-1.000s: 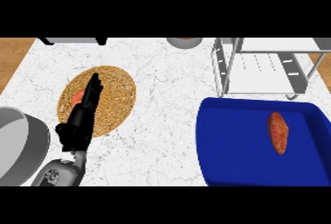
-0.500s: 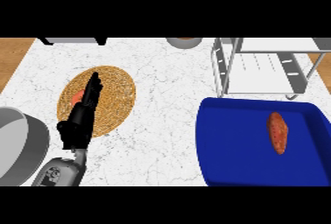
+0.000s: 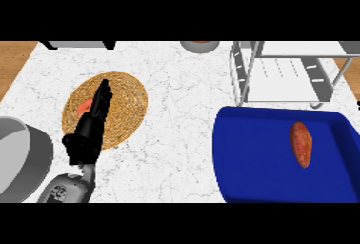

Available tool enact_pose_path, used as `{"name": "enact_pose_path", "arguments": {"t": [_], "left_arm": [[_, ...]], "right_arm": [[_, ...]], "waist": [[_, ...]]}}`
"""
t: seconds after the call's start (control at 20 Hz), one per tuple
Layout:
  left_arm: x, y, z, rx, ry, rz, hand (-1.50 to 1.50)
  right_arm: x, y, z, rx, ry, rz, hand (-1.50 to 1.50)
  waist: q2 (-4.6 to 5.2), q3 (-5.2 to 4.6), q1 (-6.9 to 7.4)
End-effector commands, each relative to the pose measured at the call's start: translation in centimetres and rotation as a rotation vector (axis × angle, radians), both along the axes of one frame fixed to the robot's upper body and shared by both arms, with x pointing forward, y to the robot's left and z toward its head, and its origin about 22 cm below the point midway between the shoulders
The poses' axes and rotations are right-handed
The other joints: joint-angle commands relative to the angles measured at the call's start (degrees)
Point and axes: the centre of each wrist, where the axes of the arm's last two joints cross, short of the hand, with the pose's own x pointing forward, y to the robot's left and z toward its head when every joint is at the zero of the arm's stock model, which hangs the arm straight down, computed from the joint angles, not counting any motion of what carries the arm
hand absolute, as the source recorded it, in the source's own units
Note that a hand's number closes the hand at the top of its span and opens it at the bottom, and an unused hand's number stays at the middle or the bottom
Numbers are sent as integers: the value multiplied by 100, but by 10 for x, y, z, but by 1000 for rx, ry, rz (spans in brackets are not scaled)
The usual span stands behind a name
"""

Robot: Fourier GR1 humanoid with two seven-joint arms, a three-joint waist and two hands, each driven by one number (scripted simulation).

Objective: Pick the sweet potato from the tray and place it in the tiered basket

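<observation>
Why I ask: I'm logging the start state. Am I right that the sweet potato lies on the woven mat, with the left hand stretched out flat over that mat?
Not quite. The head view shows the sweet potato lying in the blue tray at the right, not on the woven mat. The rest holds: the left hand is stretched out flat over that mat.

The sweet potato lies in the tray, before the tiered basket.
</observation>
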Motion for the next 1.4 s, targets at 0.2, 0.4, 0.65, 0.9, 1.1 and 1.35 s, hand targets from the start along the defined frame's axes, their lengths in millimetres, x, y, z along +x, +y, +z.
{"name": "enact_pose_path", "arguments": {"t": [0.2,0.4,0.65,0.9,1.1,1.35], "left_arm": [[-6,22,5,7,-3,5,0],[5,-6,1,-2,-11,-1,0],[4,-9,-8,2,5,-11,0],[11,11,10,0,-4,17,0],[3,-17,5,-13,8,0,0],[-2,11,-1,-3,-6,5,0]], "right_arm": [[4,0,-31,-56,10,68,-150],[4,3,-37,-65,-5,120,-150],[22,6,-38,-125,-87,184,-150],[22,1,-54,-125,-108,110,-150],[18,8,-62,-148,-92,46,-150],[35,-8,-82,-119,-40,41,-150]], "waist": [[1,-1,21],[0,-1,-9],[12,0,33],[4,-2,9],[-3,-2,-17],[3,-2,21]]}}
